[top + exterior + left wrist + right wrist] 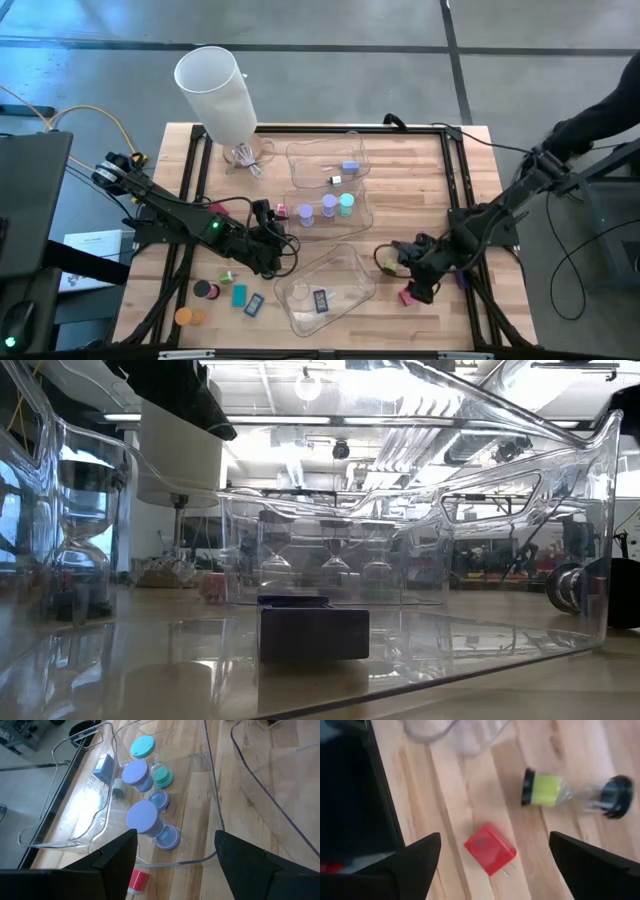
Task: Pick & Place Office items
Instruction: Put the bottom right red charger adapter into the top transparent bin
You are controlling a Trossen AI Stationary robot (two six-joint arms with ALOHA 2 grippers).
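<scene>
Partly sorted: 3 trays hold items. Right end effector wide, empty over red block near counter's right edge. Left end effector partly open, empty; more left front-left.

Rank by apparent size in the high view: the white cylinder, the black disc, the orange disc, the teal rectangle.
1. White cylinder, by far the largest.
2. Black disc, orange disc and teal rectangle look much alike; no ranking among them.
</scene>
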